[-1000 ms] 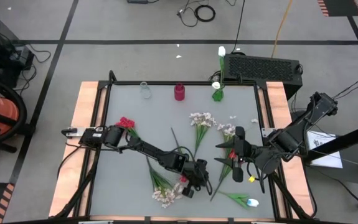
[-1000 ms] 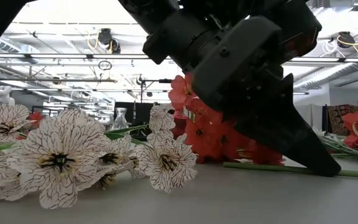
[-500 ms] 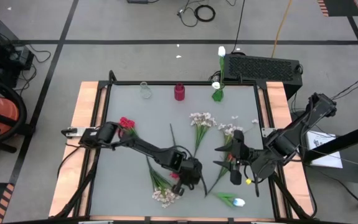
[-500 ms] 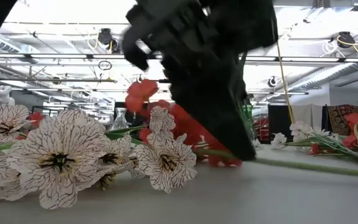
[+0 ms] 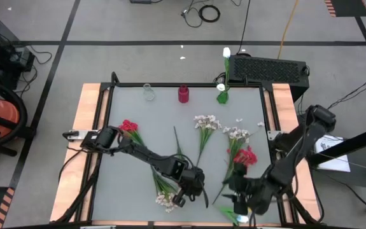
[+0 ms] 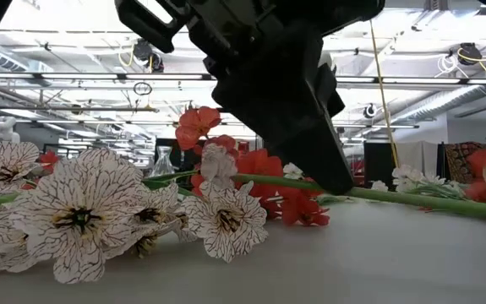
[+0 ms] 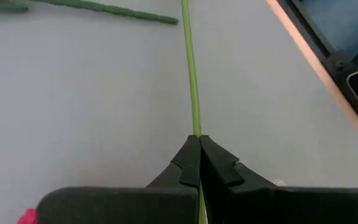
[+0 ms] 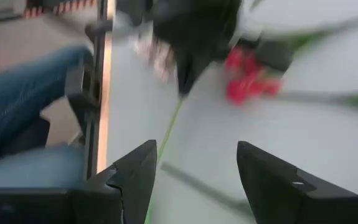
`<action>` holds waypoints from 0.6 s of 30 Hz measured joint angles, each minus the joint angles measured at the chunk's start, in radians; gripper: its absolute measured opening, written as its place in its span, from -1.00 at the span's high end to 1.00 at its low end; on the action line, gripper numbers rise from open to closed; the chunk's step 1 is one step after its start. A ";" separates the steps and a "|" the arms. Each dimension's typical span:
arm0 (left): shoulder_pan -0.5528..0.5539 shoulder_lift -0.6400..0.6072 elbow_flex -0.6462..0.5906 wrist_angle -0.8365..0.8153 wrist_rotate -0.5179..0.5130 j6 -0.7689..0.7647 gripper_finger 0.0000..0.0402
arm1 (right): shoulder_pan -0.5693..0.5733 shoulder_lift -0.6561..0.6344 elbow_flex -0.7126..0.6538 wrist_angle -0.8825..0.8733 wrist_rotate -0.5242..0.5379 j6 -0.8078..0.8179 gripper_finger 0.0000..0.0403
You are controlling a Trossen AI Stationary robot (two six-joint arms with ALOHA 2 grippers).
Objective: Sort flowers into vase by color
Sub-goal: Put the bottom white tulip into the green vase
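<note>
Left gripper (image 7: 198, 144) is low at the near middle of the grey counter (image 5: 132, 172), fingers pressed together on a thin green stem (image 7: 190, 81). In the left wrist view the stem runs straight ahead from the fingertips, held a little above the counter surface; the long axis is in line with the fingers. Which bloom belongs to this stem cannot be told for certain; in the low view it appears to carry the red-bloomed artificial flower (image 6: 268, 181) just behind the gripper.

Right gripper (image 5: 243, 203) is at the near right edge of the counter, fingers spread with nothing between them. A green stem and red blooms are seen beyond it in the right wrist view, apart from its fingers.

Pale veined blossoms (image 6: 99, 211) lie nearest in the low view, just beside the left gripper. A second red flower (image 5: 244, 156) lies right of centre; pinkish-white clusters (image 5: 205, 122) lie mid-counter; another red flower (image 5: 129, 126) at the left.

At the far edge three small vases are lined up: clear (image 5: 148, 92), dark red (image 5: 183, 94), green (image 5: 223, 95), the green one holding white buds.

A person's jeans-clad leg (image 8: 23, 99) is seen beyond the counter edge.
</note>
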 joint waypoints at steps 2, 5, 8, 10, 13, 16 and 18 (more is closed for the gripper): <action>0.000 -0.001 0.000 0.002 0.046 0.000 0.99 | 0.015 0.034 0.000 -0.001 -0.017 0.060 -0.06; -0.008 -0.002 0.000 0.003 0.060 -0.001 0.99 | 0.035 0.065 0.000 0.000 -0.015 0.141 -0.06; -0.012 -0.003 0.000 0.003 0.061 -0.019 0.99 | 0.049 0.086 0.000 0.007 -0.019 0.208 -0.06; -0.012 -0.003 0.000 0.003 0.059 -0.027 0.99 | 0.054 0.097 0.000 0.024 -0.033 0.254 -0.06; -0.007 -0.003 0.001 0.008 0.054 -0.051 0.99 | 0.052 0.124 0.000 0.055 -0.063 0.330 -0.06; 0.006 -0.003 0.001 0.010 0.044 -0.080 0.99 | 0.045 0.166 0.000 0.074 -0.096 0.370 -0.07; 0.018 -0.003 0.001 0.010 0.034 -0.098 0.99 | 0.039 0.198 0.000 0.083 -0.112 0.374 -0.09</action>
